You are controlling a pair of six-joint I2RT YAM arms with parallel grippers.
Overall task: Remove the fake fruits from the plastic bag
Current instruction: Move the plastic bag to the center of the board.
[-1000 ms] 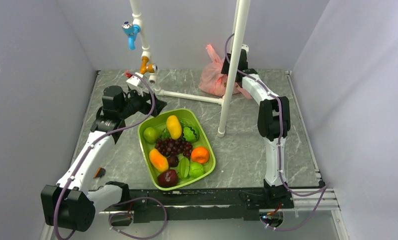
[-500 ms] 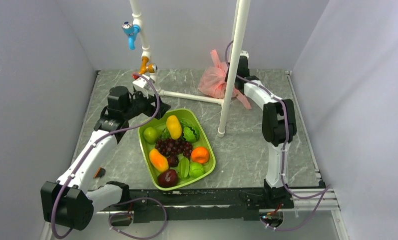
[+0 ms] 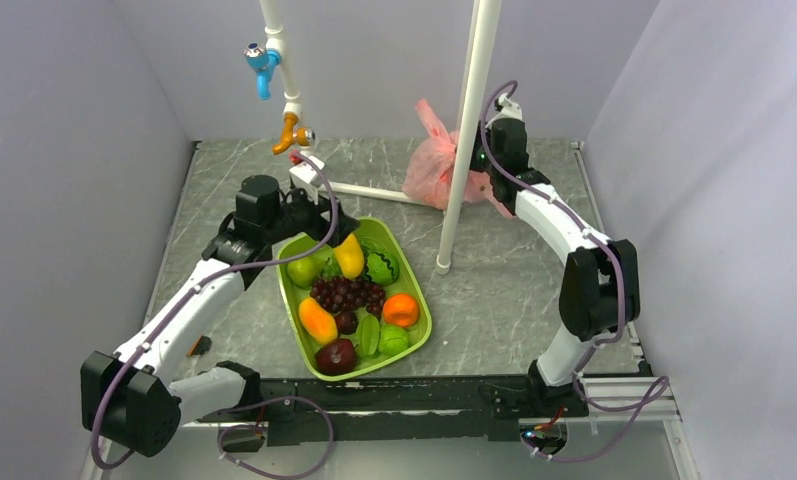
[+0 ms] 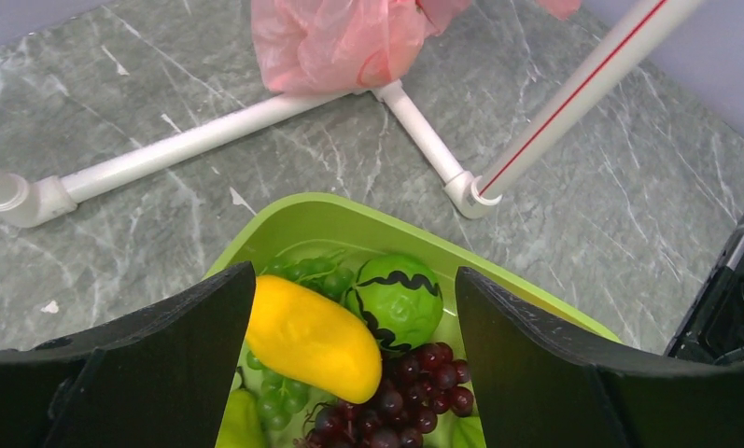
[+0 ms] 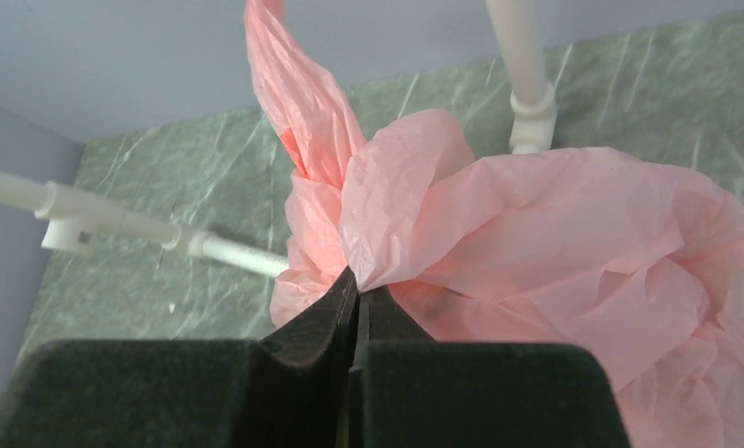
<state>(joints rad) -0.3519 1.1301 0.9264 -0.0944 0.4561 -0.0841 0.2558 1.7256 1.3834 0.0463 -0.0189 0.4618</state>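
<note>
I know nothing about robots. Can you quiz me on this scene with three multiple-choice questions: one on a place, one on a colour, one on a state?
1. Where on the table is the plastic bag? A near edge; B far side, beside the white pipe stand; C middle.
2. What colour is the tray? A green; B blue; C red.
3. The right gripper is: A wide open; B shut on the plastic bag; C out of view.
Answers: 1 B, the top view shows it at the back by the pole. 2 A, its wall is lime green. 3 B, its wrist view shows the jaws pinching a pink fold.
</note>
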